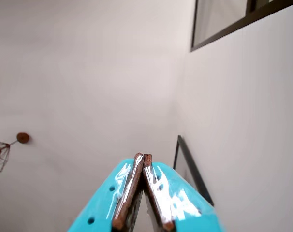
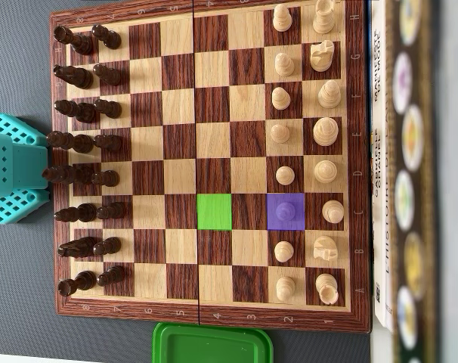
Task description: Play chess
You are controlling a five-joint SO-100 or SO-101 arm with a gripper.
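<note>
Opening position, no move made yet

In the overhead view the chessboard lies with the dark pieces in two files down the left of the frame and the light pieces down the right. One square at lower centre is tinted green and one to its right tinted purple; the light pawn on the purple square is hard to make out under the tint, though it seems to stand there. The teal arm sits off the board's left edge. In the wrist view the gripper points up at the ceiling, its tips pressed together on nothing. The pawn's move to green is, by my reading, wholly left to do.
</note>
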